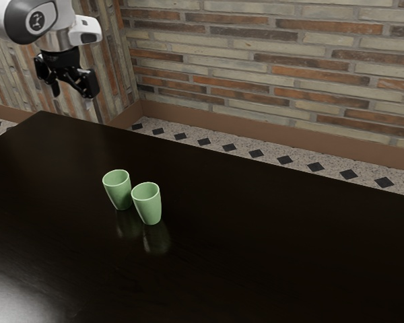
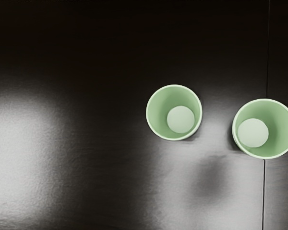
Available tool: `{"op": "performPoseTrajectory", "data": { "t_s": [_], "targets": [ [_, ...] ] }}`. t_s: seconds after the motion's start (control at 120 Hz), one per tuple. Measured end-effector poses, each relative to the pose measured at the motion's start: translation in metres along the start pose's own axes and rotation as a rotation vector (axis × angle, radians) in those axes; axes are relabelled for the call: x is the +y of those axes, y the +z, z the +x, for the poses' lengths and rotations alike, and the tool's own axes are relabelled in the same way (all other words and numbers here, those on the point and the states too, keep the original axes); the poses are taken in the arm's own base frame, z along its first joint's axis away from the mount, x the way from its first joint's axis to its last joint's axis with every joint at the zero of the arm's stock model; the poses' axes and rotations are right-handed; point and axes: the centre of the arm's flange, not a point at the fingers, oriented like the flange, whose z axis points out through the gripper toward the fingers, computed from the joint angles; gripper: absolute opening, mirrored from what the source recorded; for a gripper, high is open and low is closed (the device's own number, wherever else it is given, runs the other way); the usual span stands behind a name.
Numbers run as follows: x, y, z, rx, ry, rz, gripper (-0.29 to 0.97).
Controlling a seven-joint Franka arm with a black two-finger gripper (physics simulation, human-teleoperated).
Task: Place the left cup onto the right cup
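Observation:
Two light green cups stand upright and empty, side by side on the dark table (image 1: 269,256). The left cup (image 1: 117,188) is slightly farther back; the right cup (image 1: 147,202) is just beside it with a small gap between them. My gripper (image 1: 73,87) hangs high above the table's far left corner, well up and to the left of both cups, open and holding nothing. From above, the wrist view looks straight into both cups: one cup (image 2: 174,112) and the other cup (image 2: 264,128), set apart on the glossy table (image 2: 62,72).
A brick wall (image 1: 269,60) runs behind the table, with a speckled tiled floor (image 1: 289,158) between it and the table's far edge. A thin seam (image 2: 267,57) crosses the tabletop near one cup.

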Motion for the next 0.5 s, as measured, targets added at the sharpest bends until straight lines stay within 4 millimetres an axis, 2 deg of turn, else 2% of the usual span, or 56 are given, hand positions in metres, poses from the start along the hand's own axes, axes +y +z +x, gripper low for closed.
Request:
{"op": "performPoseTrajectory", "data": {
  "t_s": [0.408, 0.5],
  "targets": [
    [-0.006, 0.003, 0.0, -0.003, 0.0, 0.004, 0.68],
    [-0.01, 0.017, 0.002, -0.029, -0.006, 0.007, 0.68]
  ]
}}
